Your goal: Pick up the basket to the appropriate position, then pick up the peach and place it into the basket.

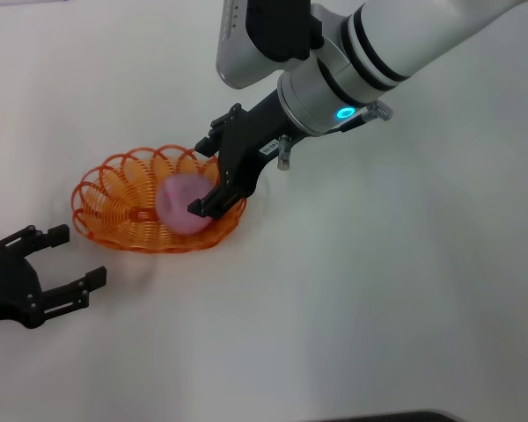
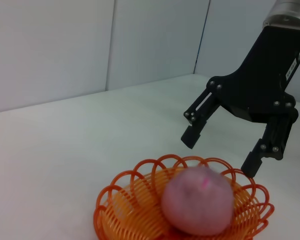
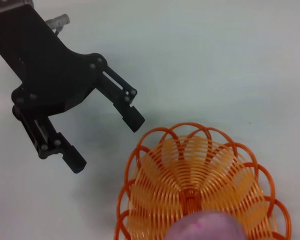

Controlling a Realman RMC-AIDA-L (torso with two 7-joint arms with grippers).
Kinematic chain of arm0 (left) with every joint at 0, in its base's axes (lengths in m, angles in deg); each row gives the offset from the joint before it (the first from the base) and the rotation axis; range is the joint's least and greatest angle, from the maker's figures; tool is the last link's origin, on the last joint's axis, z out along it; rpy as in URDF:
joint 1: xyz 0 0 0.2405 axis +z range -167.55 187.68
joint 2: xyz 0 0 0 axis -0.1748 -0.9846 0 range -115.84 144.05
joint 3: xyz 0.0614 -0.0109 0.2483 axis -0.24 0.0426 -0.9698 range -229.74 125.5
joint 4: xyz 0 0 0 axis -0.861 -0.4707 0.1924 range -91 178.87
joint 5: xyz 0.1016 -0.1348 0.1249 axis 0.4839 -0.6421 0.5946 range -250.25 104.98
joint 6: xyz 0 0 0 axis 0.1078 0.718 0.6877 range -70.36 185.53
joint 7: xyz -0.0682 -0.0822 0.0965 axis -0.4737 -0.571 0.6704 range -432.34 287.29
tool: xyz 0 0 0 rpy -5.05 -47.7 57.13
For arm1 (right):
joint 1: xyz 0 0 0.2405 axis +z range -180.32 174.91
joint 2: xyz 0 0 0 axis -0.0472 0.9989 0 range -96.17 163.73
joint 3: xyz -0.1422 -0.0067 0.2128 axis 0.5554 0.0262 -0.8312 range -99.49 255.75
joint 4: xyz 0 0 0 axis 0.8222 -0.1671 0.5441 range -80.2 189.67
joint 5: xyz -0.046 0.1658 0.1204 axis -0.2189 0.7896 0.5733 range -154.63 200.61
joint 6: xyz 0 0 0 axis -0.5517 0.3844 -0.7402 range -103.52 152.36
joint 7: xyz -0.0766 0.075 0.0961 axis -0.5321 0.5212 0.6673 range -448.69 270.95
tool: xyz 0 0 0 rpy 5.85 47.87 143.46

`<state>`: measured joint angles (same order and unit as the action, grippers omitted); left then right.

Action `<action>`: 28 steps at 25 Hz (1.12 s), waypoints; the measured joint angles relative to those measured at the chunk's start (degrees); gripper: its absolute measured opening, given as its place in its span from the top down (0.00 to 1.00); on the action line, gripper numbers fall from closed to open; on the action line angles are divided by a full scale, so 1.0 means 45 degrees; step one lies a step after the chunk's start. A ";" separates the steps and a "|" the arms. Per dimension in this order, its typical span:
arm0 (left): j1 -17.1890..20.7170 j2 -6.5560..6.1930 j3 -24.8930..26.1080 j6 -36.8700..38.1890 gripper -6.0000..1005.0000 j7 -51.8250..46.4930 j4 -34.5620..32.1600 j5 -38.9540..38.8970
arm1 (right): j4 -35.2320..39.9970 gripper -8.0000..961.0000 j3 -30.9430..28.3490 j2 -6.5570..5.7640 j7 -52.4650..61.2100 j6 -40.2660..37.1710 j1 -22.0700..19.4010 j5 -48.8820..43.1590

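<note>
Right gripper (image 1: 209,180) is spread open just above the peach (image 1: 183,204), which is sat in the basket (image 1: 101,189). Left gripper (image 1: 62,259) is parked open nearby. Peach looks light, smooth, best gripped across its middle.

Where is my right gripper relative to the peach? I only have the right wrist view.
Observer: The right gripper hovers just above the peach, jaws open, not touching it.
Operator: Is the whole peach inside?
Observer: Yes, it sits wholly within the basket, on the right arm's side.
Operator: Whose gripper is beside the basket?
Observer: That's the left gripper, open, parked apart from the basket, nearer the robot.
</note>
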<state>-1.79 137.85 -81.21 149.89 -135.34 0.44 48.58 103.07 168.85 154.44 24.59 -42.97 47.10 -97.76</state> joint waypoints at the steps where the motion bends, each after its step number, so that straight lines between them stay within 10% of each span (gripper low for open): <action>1: -0.0003 0.0000 0.0000 0.0000 0.17 -0.0001 0.0000 0.0000 | 0.0000 0.12 -0.0004 0.0001 0.0000 0.0002 -0.0005 0.0008; 7: -0.0004 0.0000 0.0051 0.0008 0.17 -0.0106 0.0000 -0.0042 | 0.0138 0.00 -0.0133 -0.0049 -0.0284 -0.0082 -0.0306 0.0493; 18: -0.0053 -0.0029 0.0204 0.0027 0.17 -0.0300 0.0000 -0.0233 | 0.1766 0.00 -0.2771 -0.0220 -0.2941 -0.1291 -0.3922 0.2722; 28: -0.0081 -0.0067 0.0371 0.0054 0.17 -0.0298 0.0000 -0.0238 | -0.0083 0.00 -0.5893 -0.0222 -0.7651 -0.3295 -0.6462 0.4851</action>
<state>-2.15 137.55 -79.54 150.14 -136.68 0.44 47.51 102.70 142.33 153.44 -9.84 -57.79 18.02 -75.93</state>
